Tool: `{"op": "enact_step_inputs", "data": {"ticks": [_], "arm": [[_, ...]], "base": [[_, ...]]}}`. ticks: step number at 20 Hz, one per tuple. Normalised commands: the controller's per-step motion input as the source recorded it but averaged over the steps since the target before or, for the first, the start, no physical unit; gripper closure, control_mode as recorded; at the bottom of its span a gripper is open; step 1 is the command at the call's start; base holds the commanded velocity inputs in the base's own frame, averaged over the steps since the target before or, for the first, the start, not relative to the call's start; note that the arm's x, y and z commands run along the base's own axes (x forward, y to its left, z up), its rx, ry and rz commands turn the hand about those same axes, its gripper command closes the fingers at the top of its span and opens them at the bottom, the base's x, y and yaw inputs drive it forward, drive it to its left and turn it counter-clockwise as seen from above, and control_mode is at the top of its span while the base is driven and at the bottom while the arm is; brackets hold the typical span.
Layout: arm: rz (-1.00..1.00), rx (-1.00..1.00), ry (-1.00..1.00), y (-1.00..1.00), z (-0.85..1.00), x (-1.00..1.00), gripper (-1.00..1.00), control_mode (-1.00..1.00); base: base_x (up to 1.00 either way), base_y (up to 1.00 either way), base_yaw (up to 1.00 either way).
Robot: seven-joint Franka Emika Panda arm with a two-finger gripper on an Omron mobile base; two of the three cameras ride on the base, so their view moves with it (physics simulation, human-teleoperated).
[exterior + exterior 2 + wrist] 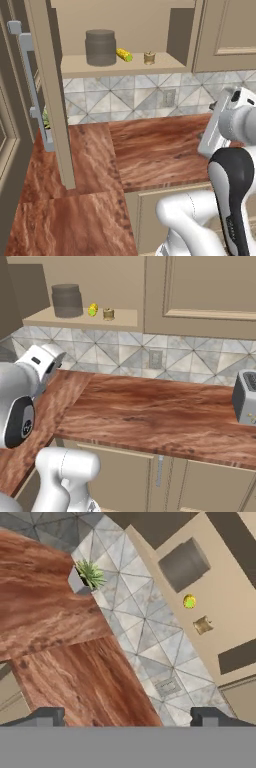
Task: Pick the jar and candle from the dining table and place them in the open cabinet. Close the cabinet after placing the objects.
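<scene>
The beige cabinet [165, 65] stands open, its door [50, 90] swung out to the left. On its tan shelf the dark smoky jar [100, 47] [67, 300] [184, 564] sits at the left. The small tan candle [149, 58] [108, 314] [202, 625] stands to its right on the same shelf. My gripper [129, 717] is open and holds nothing; it hovers over the reddish-brown dining table top [160, 150], below and well short of the shelf. The hand [220, 125] [42, 363] points toward the wall.
A yellow-green object [124, 55] [189, 602] lies between jar and candle. The open door's long grey handle [30, 85] juts out at the left. A potted plant [87, 577] stands by the tiled wall, and a toaster [246, 397] at the far right.
</scene>
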Motion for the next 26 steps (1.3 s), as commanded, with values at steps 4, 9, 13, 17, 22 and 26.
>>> {"op": "enact_step_inputs", "data": {"ticks": [4, 9, 13, 17, 22, 26], "arm": [[0.02, -0.23, -0.13, 0.03, 0.08, -0.91, -1.00, -1.00], [0.00, -0.20, -0.11, 0.19, 0.16, -0.93, -1.00, -1.00], [0.00, -0.11, -0.08, 0.19, 0.18, -0.83, -1.00, -1.00], [0.00, 0.00, -0.04, 0.14, 0.37, -0.59, -1.00, -1.00], [0.00, 0.00, -0.03, 0.24, 0.30, -0.57, -1.00, -1.00], [0.00, 0.00, -0.02, 0.43, 0.10, -0.43, -1.00, -1.00]], "base": [[0.00, 0.00, 0.00], [0.00, 0.00, 0.00], [0.00, 0.00, 0.00], [0.00, 0.00, 0.00], [0.00, 0.00, 0.00], [0.00, 0.00, 0.00]]}}
